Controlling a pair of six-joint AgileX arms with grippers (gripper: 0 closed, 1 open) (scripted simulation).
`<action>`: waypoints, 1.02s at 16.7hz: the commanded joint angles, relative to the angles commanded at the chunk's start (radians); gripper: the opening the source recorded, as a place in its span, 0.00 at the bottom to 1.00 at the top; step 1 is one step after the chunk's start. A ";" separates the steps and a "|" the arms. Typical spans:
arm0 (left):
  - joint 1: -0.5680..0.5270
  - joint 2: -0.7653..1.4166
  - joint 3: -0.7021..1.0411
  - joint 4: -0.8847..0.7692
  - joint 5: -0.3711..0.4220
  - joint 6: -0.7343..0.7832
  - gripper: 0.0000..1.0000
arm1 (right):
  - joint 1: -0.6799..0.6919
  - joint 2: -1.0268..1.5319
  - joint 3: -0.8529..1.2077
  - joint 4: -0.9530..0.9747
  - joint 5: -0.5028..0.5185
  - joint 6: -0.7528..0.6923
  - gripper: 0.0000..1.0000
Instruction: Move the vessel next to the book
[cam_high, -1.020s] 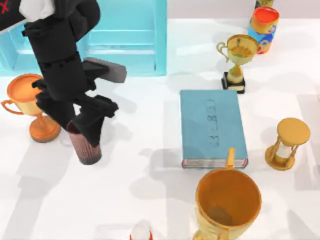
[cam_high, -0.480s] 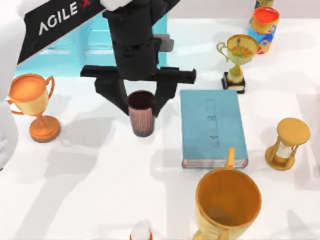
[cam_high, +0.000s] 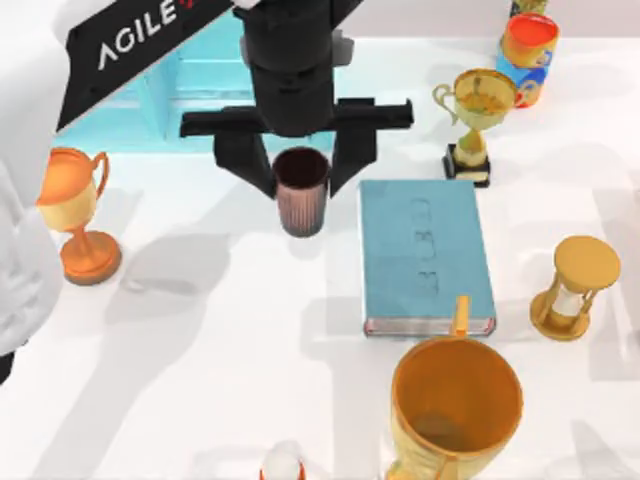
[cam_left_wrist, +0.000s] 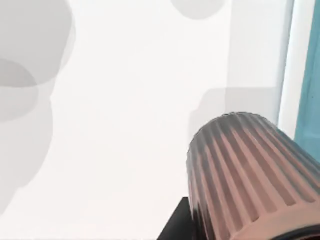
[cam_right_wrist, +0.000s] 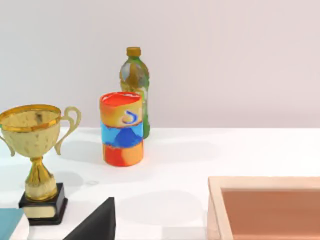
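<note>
Nearest the lower edge of the top view a large orange-gold cup (cam_high: 456, 412) stands, untouched and no part of the job. Beyond it the book (cam_high: 425, 254) lies flat on the white table (cam_high: 200, 380). Just to the book's left the vessel (cam_high: 301, 190) is carried upright, clasped between the fingers of the left gripper (cam_high: 298, 165); whether its base touches the table cannot be told. The carrying step is judged nearly done: lowering and release are called for next. The right gripper's jaws cannot be told.
</note>
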 joint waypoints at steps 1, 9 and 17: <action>0.000 0.000 0.000 0.000 0.000 0.000 0.00 | 0.000 0.000 0.000 0.000 0.000 0.000 1.00; -0.002 -0.009 -0.121 0.111 0.003 0.009 0.00 | 0.000 0.000 0.000 0.000 0.000 0.000 1.00; 0.000 -0.012 -0.277 0.265 0.000 0.000 0.00 | 0.000 0.000 0.000 0.000 0.000 0.000 1.00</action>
